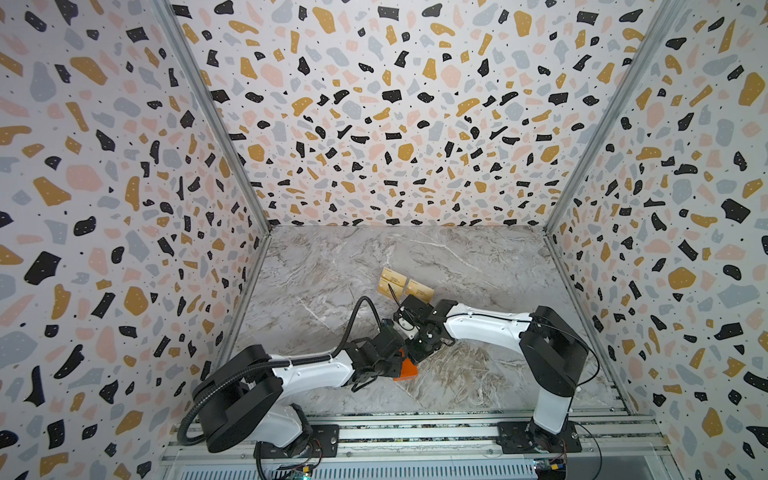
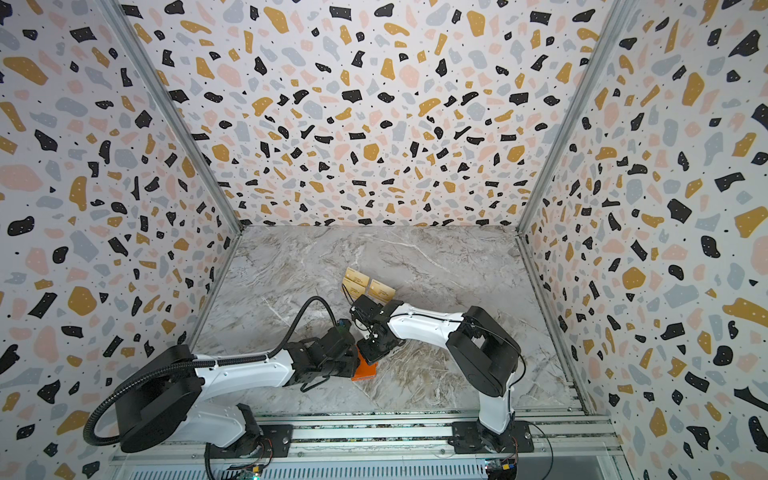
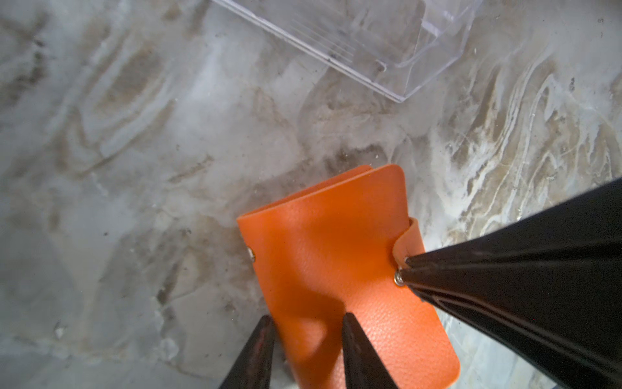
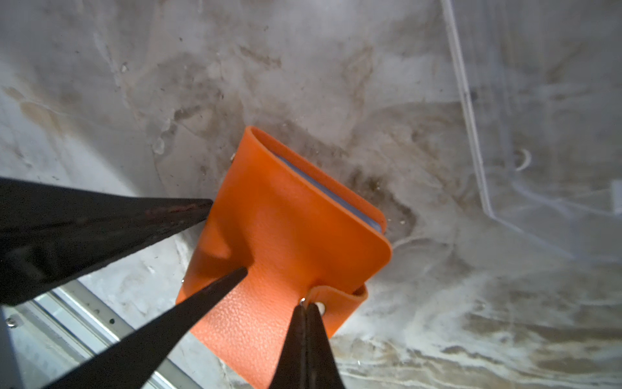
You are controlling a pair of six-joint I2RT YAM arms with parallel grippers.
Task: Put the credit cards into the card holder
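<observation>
The job has barely begun: no card is in the holder (image 1: pixel 406 371). In both top views the holder lies on the bench (image 1: pixel 478 266) toward 6 o'clock from the middle, mostly hidden under the two pincers. Three gold cards (image 1: pixel 419 289) show at 12 o'clock from it, well apart from it and propped in rows. They seem to sit in the clear stand (image 3: pixel 353 43), though the stand hardly shows from above. I see no black card.

The wrist views show the holder folded shut. Bluish sleeves (image 4: pixel 330 192) just peep out at its open edge, and its strap (image 4: pixel 343 298) is wrapped over the cover. The right pincer (image 4: pixel 306 308), reaching in from 3 o'clock, is closed to a point and touches the strap right at the snap (image 4: pixel 320 306). Whether it nips the strap's edge, or whether the snap has let go, I cannot tell. The left pincer (image 3: pixel 307 316), in from 8 o'clock, stands partly open and clamps nothing. One finger is beside the holder's edge and the other rests on the cover, as if pinning it.

The step in hand looks like unfastening. What is left is to open the holder, then fetch each card and slide it into a sleeve.
</observation>
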